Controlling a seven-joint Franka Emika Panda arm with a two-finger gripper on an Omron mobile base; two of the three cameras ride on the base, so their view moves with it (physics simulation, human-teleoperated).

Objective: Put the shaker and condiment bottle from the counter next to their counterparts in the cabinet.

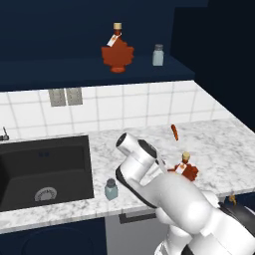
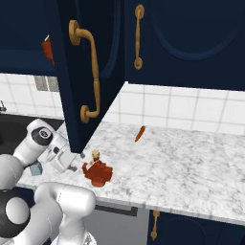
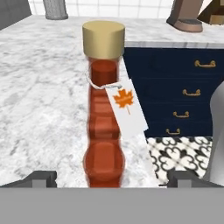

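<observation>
The red-brown maple-leaf syrup bottle (image 1: 186,169) stands upright near the front edge of the marble counter (image 1: 219,144). In the hand view the bottle (image 3: 104,131) shows edge-on, with its tan cork and white tag. My gripper (image 3: 113,180) is open, and its fingertips (image 3: 41,178) stand wide apart on either side of the bottle's base, apart from it. From the right base view the gripper (image 2: 72,162) is just left of the bottle (image 2: 97,173). The small blue-grey shaker (image 1: 111,190) stands by the sink's right corner. On the navy cabinet shelf (image 1: 74,67) stand the matching bottle (image 1: 117,52) and shaker (image 1: 158,55).
A black sink basin (image 1: 42,172) fills the counter's left. A small orange stick (image 1: 174,132) lies behind the bottle. The open cabinet door (image 2: 86,72) hangs over the counter above my hand. Navy drawers (image 3: 175,87) show below the counter edge.
</observation>
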